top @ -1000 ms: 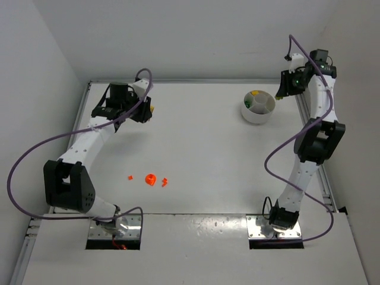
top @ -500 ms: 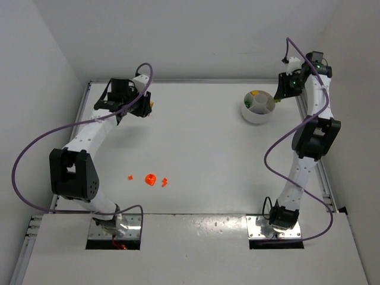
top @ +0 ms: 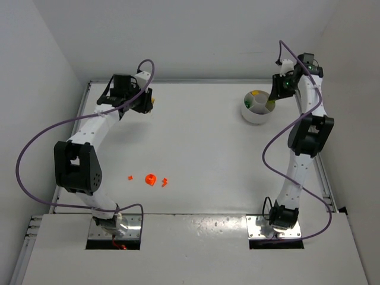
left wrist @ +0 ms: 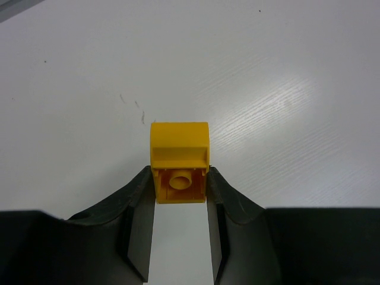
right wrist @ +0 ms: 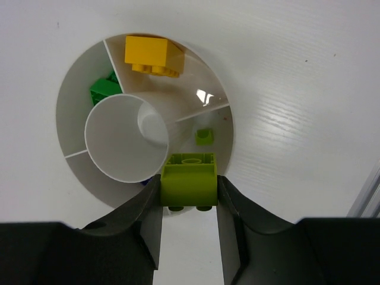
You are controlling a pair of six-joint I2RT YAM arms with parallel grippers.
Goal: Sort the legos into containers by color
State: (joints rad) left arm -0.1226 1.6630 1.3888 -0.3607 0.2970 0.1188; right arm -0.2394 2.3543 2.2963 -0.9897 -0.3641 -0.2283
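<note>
A: Drop step. Right end effector grips lime brick over dish near rim. Best to shift it toward the section with the lime bit, clear of the well, then release.
B: Orientation?
A: Hollow side faces away, studs toward wrist; its width spans the fingers. Left end effector clamps yellow brick over tabletop.

A plain white table fills the view, with its surface bare over most of the middle. A low round white dish stands on it at the far right. Well apart from the dish, three small orange-red legos lie in a short row toward the near left: a tiny bit, a larger rounded piece, and a small piece just beside that one.
</note>
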